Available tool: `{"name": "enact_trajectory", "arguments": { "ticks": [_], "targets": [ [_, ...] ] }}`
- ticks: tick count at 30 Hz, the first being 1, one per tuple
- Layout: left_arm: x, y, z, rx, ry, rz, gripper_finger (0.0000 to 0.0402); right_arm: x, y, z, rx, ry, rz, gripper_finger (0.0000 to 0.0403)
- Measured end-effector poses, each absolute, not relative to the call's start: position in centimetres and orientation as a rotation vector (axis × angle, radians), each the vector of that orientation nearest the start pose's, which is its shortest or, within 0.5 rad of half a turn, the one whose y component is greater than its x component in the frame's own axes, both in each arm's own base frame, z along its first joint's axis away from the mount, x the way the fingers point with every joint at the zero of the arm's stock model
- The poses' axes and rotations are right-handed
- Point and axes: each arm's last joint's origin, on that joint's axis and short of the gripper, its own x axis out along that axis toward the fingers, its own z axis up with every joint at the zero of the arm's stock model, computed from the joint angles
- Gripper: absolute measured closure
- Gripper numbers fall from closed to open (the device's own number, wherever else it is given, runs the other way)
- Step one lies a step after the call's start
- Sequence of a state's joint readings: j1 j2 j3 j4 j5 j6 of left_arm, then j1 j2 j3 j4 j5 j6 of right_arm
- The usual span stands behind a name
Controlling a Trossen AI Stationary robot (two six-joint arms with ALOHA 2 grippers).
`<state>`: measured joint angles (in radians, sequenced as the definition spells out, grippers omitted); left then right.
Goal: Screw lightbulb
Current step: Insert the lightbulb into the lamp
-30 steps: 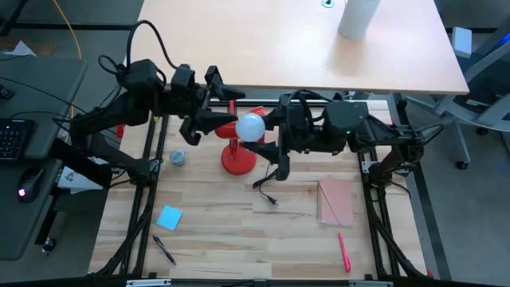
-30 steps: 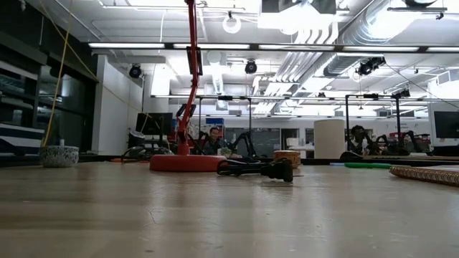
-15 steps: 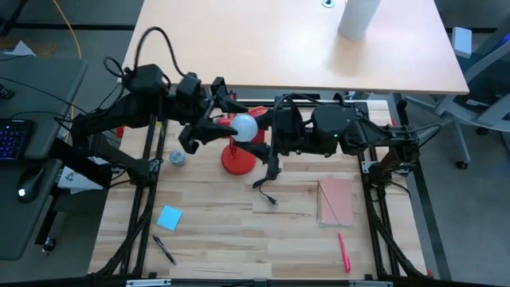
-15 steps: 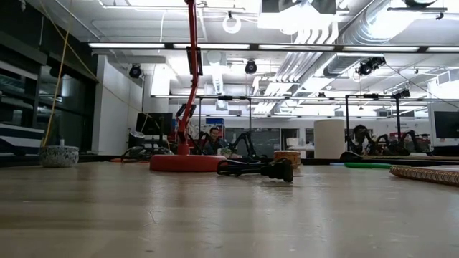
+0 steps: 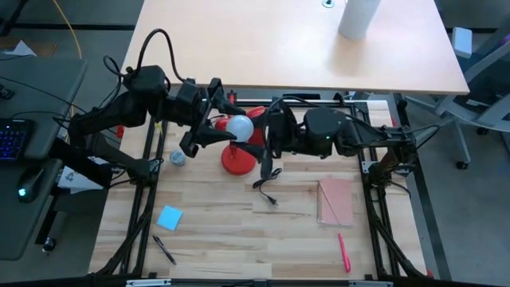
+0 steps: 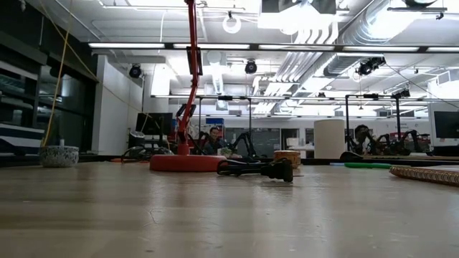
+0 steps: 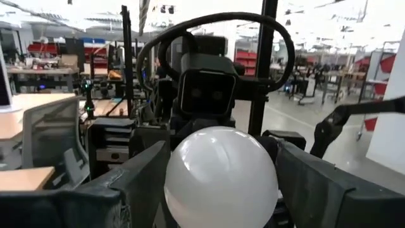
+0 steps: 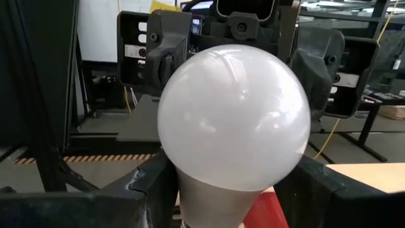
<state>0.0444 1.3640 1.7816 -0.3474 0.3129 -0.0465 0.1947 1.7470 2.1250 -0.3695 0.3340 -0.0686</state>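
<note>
Two dark arms meet over the far half of the wooden table (image 5: 215,239), above a red lamp's round base (image 5: 237,162). Scattered nearer: black cord with plug (image 5: 267,191), pink notebook (image 5: 335,201), pink pen (image 5: 344,253), blue sticky note (image 5: 169,217), black pen (image 5: 164,249), small grey-blue bowl (image 5: 177,159). From table level, only the lamp's thin red stem (image 6: 192,72) and base show; both claws sit above that view.

Lightbulb (image 5: 238,127): smooth white globe narrowing to a pale grey neck, held in the air between the two claws, over the lamp base. Right gripper (image 8: 234,183) has its fingers pressed on either side of the neck, part-open around it, gripping. Left gripper (image 7: 221,183) faces it from the opposite side, fingers spread wide to each flank of the globe; cannot tell whether the pads touch the glass. Each arm's wrist blocks the view beyond the bulb.
</note>
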Motion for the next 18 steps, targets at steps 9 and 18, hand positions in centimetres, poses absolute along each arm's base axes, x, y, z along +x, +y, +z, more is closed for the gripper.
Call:
{"name": "enact_trajectory", "arguments": {
  "ticks": [9,18],
  "targets": [
    [24.4,0.0,52.5,-0.026,-0.035,-0.266,0.0134,36.4,6.2,51.1,-0.082,-0.021,-0.162,0.0187],
    [23.1,0.1,53.3,-0.049,-0.079,-0.143,0.0134,36.1,6.2,51.6,-0.089,-0.056,-0.189,0.0188]
  ]
}}
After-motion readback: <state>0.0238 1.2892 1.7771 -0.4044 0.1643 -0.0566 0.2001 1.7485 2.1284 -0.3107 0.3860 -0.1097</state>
